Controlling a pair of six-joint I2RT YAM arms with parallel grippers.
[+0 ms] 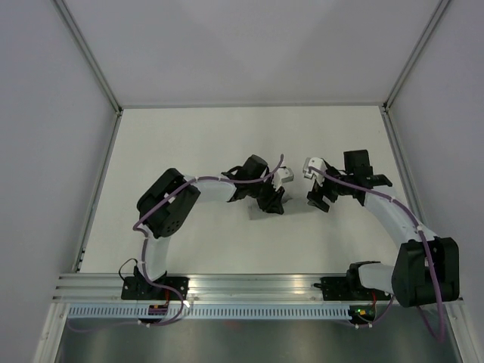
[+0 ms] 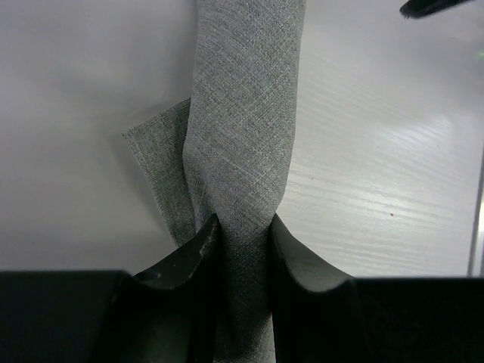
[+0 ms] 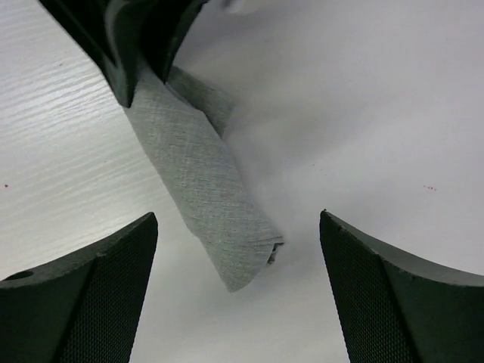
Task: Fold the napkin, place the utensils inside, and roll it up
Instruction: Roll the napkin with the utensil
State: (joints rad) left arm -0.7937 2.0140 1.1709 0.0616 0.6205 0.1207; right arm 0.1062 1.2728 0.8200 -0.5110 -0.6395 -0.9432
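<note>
The napkin point(image 2: 242, 113) is a plain grey cloth wound into a slim tube, and it sits roughly mid-worktop, in the gap where my two arms meet. A loose flap point(image 2: 155, 162) of the same cloth sticks out on one side of the roll near the gripped part. The left pincer point(image 2: 243, 221) is clamped near the middle of that tube, with both dark tips pressing into the fabric from either side and the cloth pinched narrower between them. From there the roll runs out towards the right pincer point(image 3: 237, 218), which stands wide open. Its two textured fingers point(image 3: 91, 295) sit either side of the tube's free end, well clear of it and touching nothing. That free end shows a few layered edges of cloth and throws a soft shadow on the surface beside it. I cannot tell whether it rests on the worktop point(image 1: 197, 144) or hangs just above. In the overhead view the left pincer lies just left of centre and the right one just right of it, tips facing each other, and the napkin itself is mostly hidden beneath them. The worktop is white with a faint wood grain, boxed in by pale walls point(image 1: 249, 53) on the left, right and far sides.
</note>
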